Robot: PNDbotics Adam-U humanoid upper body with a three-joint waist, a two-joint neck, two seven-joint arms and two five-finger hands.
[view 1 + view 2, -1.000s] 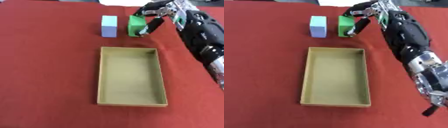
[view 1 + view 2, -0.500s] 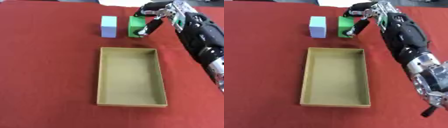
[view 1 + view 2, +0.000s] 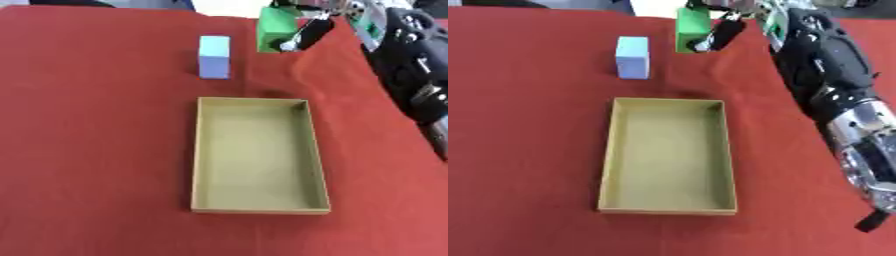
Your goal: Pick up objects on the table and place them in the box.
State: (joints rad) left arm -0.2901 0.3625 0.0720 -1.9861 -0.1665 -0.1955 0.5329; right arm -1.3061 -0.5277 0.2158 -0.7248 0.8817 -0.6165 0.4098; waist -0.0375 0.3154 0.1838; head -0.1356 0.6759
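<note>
hand (image 3: pixel 726 22) grips green block (image 3: pixel 690 25)

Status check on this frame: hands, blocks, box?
Right hand shut on green block, lifted. Blue block on cloth. Box empty. Left hand unseen.

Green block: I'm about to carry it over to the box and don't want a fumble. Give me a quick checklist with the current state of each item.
1. Right hand curled round the green block: ok.
2. Block clear of the red tablecloth: ok.
3. Box empty and open: ok.
4. Path from block to box free of things: ok.
5. Light blue block standing aside, left of the path: ok.
6. Left hand out of the way: cannot tell, not in view.
</note>
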